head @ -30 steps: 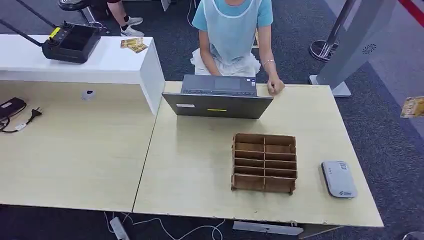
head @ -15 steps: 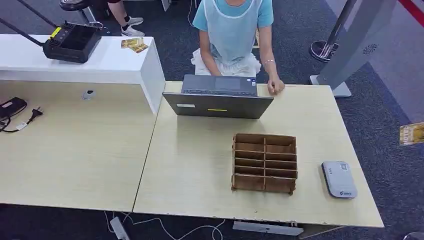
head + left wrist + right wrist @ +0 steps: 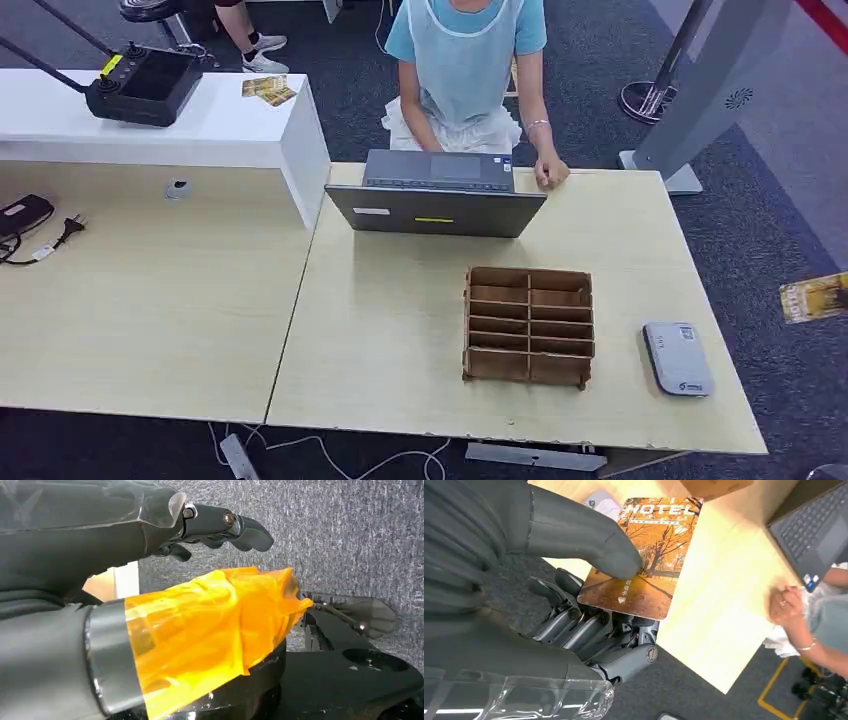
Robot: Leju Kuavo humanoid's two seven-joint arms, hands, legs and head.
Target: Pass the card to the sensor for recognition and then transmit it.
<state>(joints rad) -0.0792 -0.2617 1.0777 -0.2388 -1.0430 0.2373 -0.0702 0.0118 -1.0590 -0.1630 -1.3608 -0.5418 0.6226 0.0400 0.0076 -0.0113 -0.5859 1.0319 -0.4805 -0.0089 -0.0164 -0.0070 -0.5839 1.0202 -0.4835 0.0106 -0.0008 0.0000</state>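
Observation:
The card (image 3: 649, 565), orange with an autumn tree picture and the word HOTEL, is pinched in my right hand (image 3: 574, 585), thumb (image 3: 584, 535) on its face and dark fingers beneath. In the head view the card (image 3: 815, 297) hangs at the right edge, off the table's right side and a little beyond the grey-white sensor (image 3: 678, 358), which lies flat near the table's front right corner. A pale corner of the sensor (image 3: 600, 502) peeks past my thumb. My left hand (image 3: 215, 522) hangs over grey carpet, its fingers apart and holding nothing, its thumb wrapped in orange film.
A brown wooden slotted box (image 3: 528, 325) stands left of the sensor. Behind it is an open laptop (image 3: 437, 192), where a person (image 3: 465, 60) in blue sits with a hand (image 3: 549, 174) on the table. A white counter (image 3: 150, 120) stands at the back left.
The card has come down along the right edge of the head view and slightly left, ending closer to the sensor. The table's things and the person have stayed put.

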